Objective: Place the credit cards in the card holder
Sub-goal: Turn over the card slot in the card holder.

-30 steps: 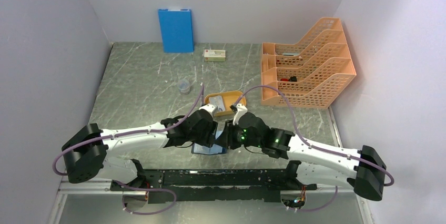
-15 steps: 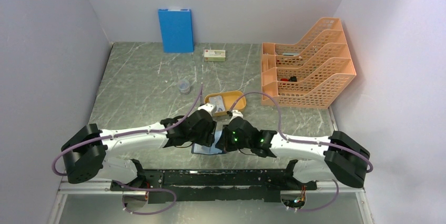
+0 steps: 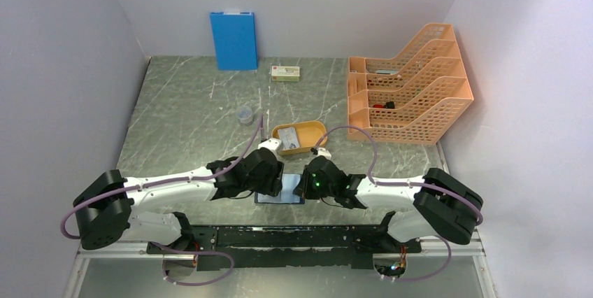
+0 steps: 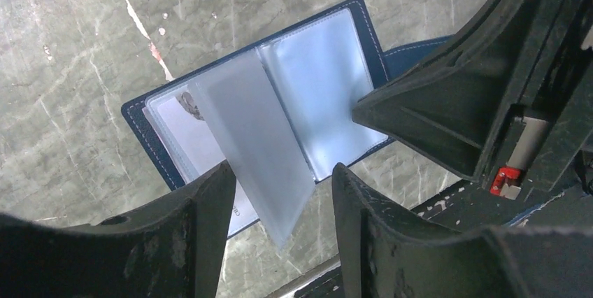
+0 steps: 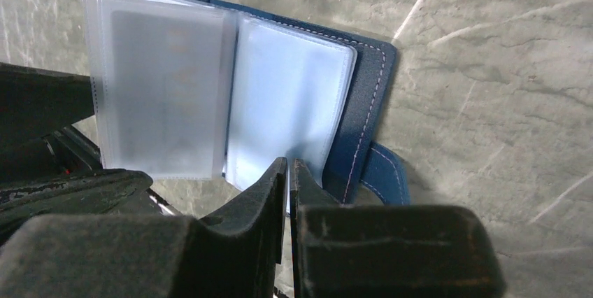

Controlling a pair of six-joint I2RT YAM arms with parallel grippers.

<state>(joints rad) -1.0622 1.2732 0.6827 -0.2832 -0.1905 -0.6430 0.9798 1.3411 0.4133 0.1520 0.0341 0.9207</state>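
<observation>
Desk [image 3: 189, 102]: grey-green marble look, white veins, matte. Plain pale walls [image 3: 63, 67] shut it in at 9, 12 and 3 o'clock. Black rail [image 3: 280, 236] runs along the 6 o'clock edge.

Board [image 3: 233, 40], blue, leans upright on the 12 o'clock wall. Box [image 3: 285, 73], white with a red label, lies flat at 4 o'clock of the board. Orange rack [image 3: 409, 91] fills the 2 o'clock corner. Clear cup [image 3: 244, 114] stands at 11 o'clock of desk centre. Orange tray [image 3: 316, 129] sits near centre with pale cards [image 3: 291, 140] inside.

Holder [image 3: 288, 192] lies open at 6 o'clock, close to the rail, between both arms and apart from the tray. Navy cover down, clear sleeves up. One page [image 4: 252, 151] stands tilted off the spine. One card [image 4: 175, 119] sits in the 9 o'clock sleeve, left wrist view.

Left pincer [image 4: 280, 196]: open, with the raised page's free corner between the fingers; contact unclear.

Right pincer [image 5: 288, 168]: fingers nearly together with only a slit left, tips at the edge of the 3 o'clock sleeve. Cannot tell if they pinch it.
</observation>
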